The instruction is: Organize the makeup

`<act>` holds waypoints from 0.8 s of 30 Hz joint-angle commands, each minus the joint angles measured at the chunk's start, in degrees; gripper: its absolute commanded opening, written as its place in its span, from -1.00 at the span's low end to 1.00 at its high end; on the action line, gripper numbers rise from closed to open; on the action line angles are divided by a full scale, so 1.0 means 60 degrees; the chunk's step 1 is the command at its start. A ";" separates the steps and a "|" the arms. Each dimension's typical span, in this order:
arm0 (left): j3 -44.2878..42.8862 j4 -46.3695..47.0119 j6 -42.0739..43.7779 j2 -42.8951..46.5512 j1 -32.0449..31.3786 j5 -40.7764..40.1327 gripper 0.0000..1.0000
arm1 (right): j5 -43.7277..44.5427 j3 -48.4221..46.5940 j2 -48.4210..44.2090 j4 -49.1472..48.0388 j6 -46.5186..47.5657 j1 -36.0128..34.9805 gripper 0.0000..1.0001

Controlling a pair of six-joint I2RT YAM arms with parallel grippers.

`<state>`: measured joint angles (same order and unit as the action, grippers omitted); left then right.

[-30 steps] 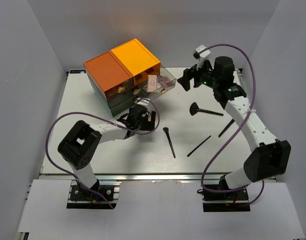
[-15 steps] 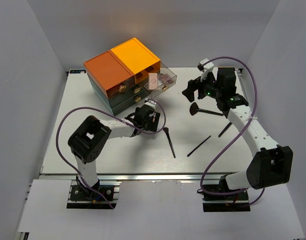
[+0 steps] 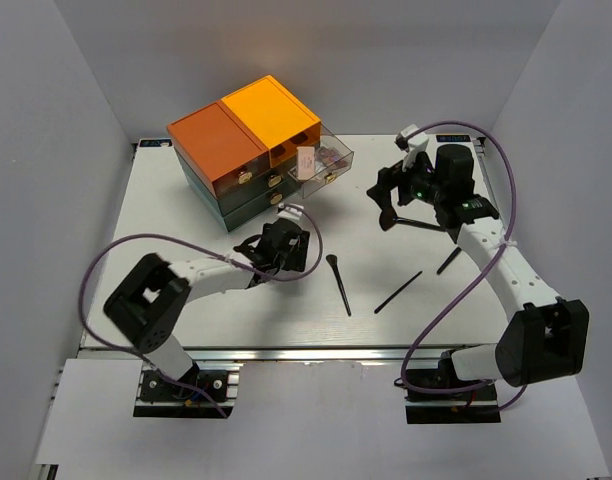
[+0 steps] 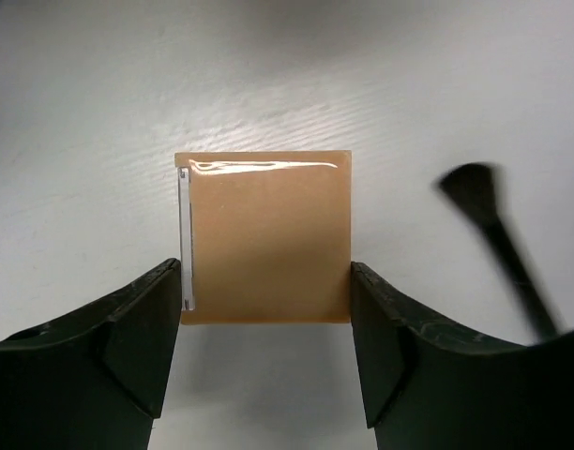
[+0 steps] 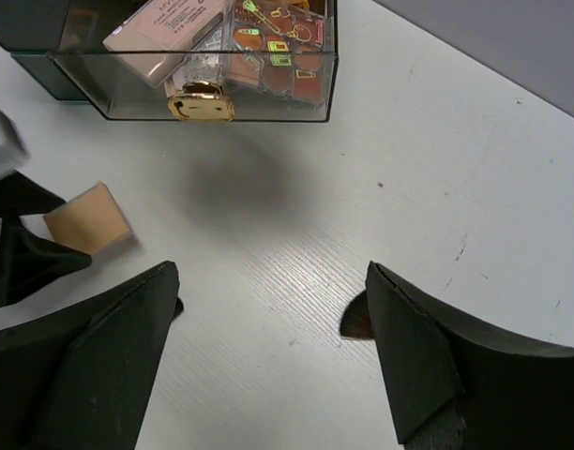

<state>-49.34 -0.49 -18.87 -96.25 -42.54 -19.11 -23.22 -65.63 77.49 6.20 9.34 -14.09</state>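
A tan square compact [image 4: 264, 239] is held just above the white table. My left gripper [image 4: 266, 309] has a fingertip against each side of its near end, so it is shut on it. In the top view the left gripper [image 3: 284, 243] covers the compact, which shows as a tan block [image 5: 85, 220] in the right wrist view. My right gripper [image 3: 386, 190] hangs open over bare table [image 5: 268, 281], with the head of a fan brush [image 5: 354, 319] beside its right finger. Black brushes lie on the table: the fan brush [image 3: 414, 222], a round-headed one [image 3: 338, 283] and two thin ones [image 3: 398, 292] [image 3: 451, 260].
The orange-topped dark-green drawer box [image 3: 241, 135] stands at the back left. Its clear drawer [image 3: 326, 160] is pulled out, holding a brown-pink palette [image 5: 278, 47] and a beige tube [image 5: 160, 33]. A brush head [image 4: 475, 187] lies just right of the compact.
The left jaws have narrowed onto the compact's sides, and the left wrist shifted slightly. The right gripper came down and forward from near the drawer toward the fan brush, still open.
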 commanded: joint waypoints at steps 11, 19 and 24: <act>-0.4619 -0.1119 0.0405 0.2157 0.0146 0.0637 -0.85 | -0.0245 0.1181 -0.0977 -0.0095 0.0772 0.0165 -1.00; -0.7651 -0.1514 0.1168 -0.0801 0.0923 0.0856 -0.63 | -0.0392 0.1167 -0.0860 -0.0344 0.0640 0.0165 -1.00; -0.8445 -0.1851 0.1256 -0.1419 0.1128 0.0886 -0.07 | -0.0581 0.1167 -0.0670 -0.0345 0.0728 0.0165 -0.68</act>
<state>-95.33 -10.13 -12.69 -107.00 -36.10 -14.79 -24.80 -58.33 73.01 6.52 13.43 -13.45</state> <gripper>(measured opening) 0.748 0.136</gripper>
